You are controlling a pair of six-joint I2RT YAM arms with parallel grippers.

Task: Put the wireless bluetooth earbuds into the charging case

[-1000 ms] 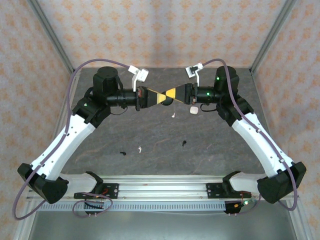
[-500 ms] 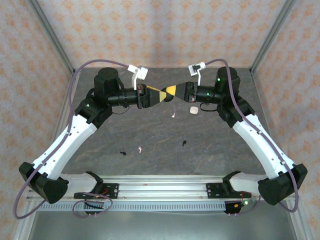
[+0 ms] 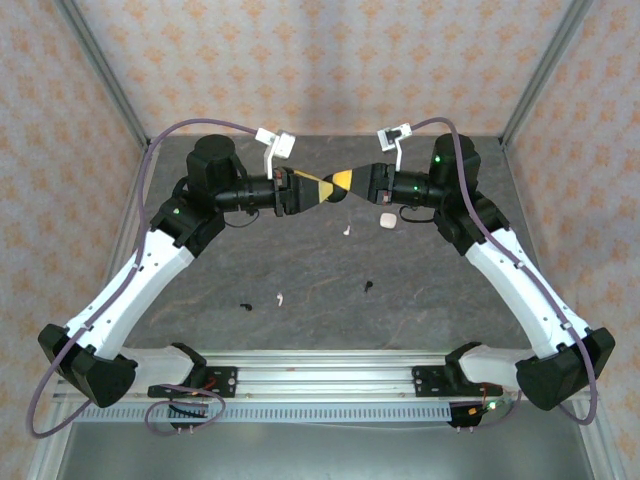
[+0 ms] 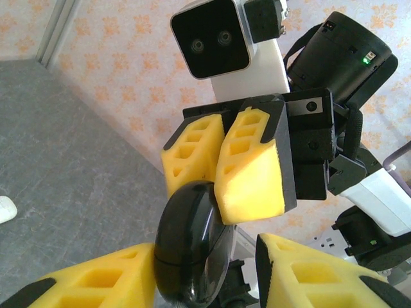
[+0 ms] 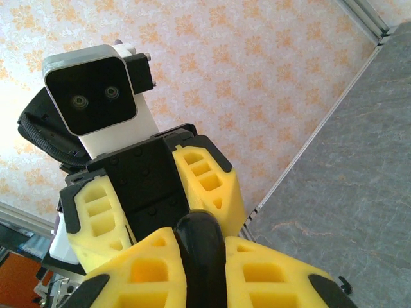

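Observation:
Above the back of the table my two grippers meet tip to tip. My right gripper (image 3: 343, 183) (image 5: 200, 247) is shut on a glossy black charging case (image 5: 205, 256) (image 4: 189, 244). My left gripper (image 3: 318, 190) (image 4: 205, 269) is open around the same case: one pad lies against its side and the other stands apart with a clear gap. The case looks closed. On the table lie the earbuds: a white one (image 3: 346, 230), another white one (image 3: 280, 297), a black one (image 3: 245, 305) and another black one (image 3: 368, 286).
A white charging case (image 3: 387, 220) sits on the table below my right wrist. The grey table (image 3: 320, 270) is walled by patterned panels with metal posts at the back corners. A rail runs along the near edge between the arm bases.
My left gripper's jaws have opened off the black case. Both wrists have shifted slightly at the meeting point. The right gripper still holds the case.

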